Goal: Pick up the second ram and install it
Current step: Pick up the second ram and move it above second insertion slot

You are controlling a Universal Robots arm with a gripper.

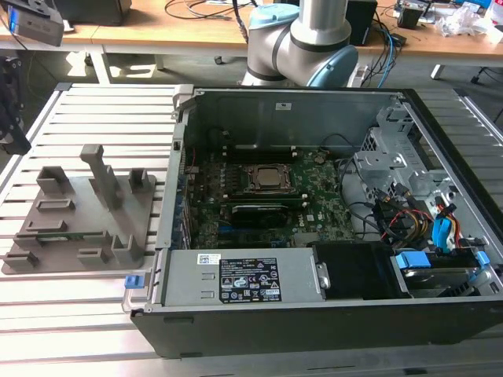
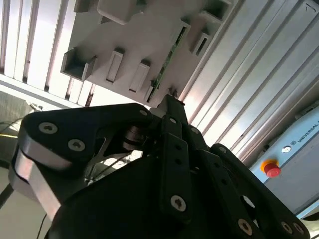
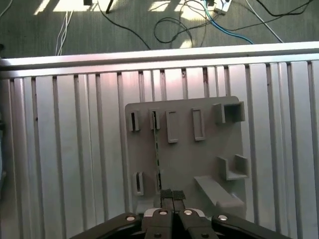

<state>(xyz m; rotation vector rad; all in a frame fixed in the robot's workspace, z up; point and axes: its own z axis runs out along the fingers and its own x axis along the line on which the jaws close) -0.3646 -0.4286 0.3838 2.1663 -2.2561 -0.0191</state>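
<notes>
The second ram [image 3: 157, 149] is a thin green stick standing on its edge in a slot of the grey fixture [image 3: 199, 164]. In the second wrist view the ram [image 2: 167, 62] runs across the fixture [image 2: 129, 40] toward my fingertips. My gripper [image 3: 172, 194] hangs above the fixture's near edge, close to one end of the ram and apart from it. Its two black fingers [image 2: 172, 107] are pressed together with nothing between them. The open computer case [image 1: 314, 314] with the green motherboard [image 1: 314, 208] sits at the exterior view's right of the fixture [image 1: 78, 212].
The fixture carries several upright posts and empty slots [image 1: 98, 169]. It rests on a slatted metal table [image 1: 86, 118]. Cables [image 3: 184, 25] lie on the floor beyond the table's edge. A red stop button [image 2: 271, 169] is at the table's side. The arm's base [image 1: 299, 39] rises behind the case.
</notes>
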